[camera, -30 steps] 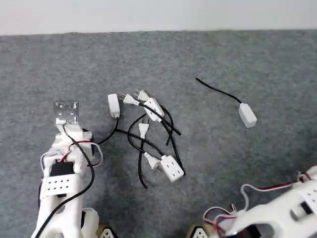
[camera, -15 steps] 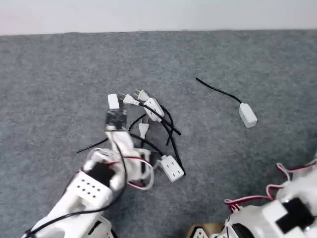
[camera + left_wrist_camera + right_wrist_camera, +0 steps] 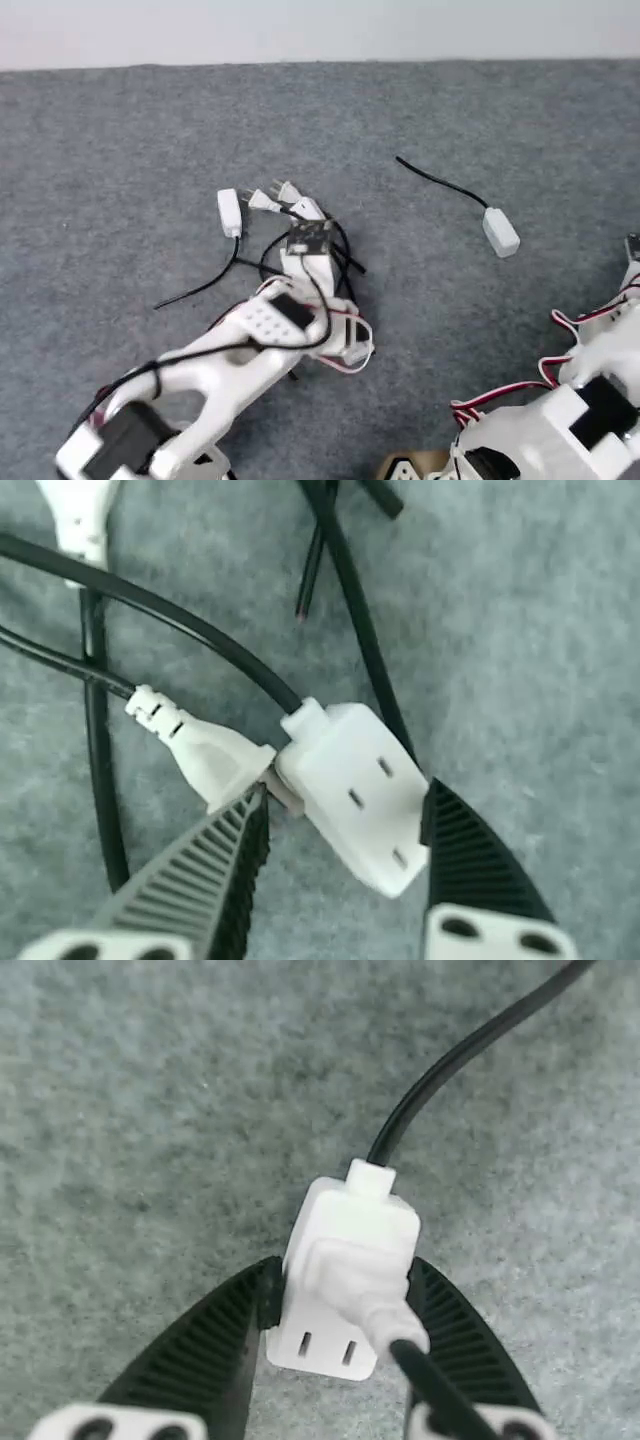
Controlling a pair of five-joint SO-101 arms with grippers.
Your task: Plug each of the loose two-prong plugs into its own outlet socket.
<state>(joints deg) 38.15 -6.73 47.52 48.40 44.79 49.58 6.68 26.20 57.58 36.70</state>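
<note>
Left arm has swung in from the worktop's left side and onto the knot of black cords! The left pincer gapes wide, holding nothing, one jaw either side of a white outlet block. A plug sits just by one jaw, nose at the block's end; seated or not, can't tell. Two more plugs lie just beyond that pincer. Over to the right pincer: closed on a lone socket, cord running away from it.
</note>
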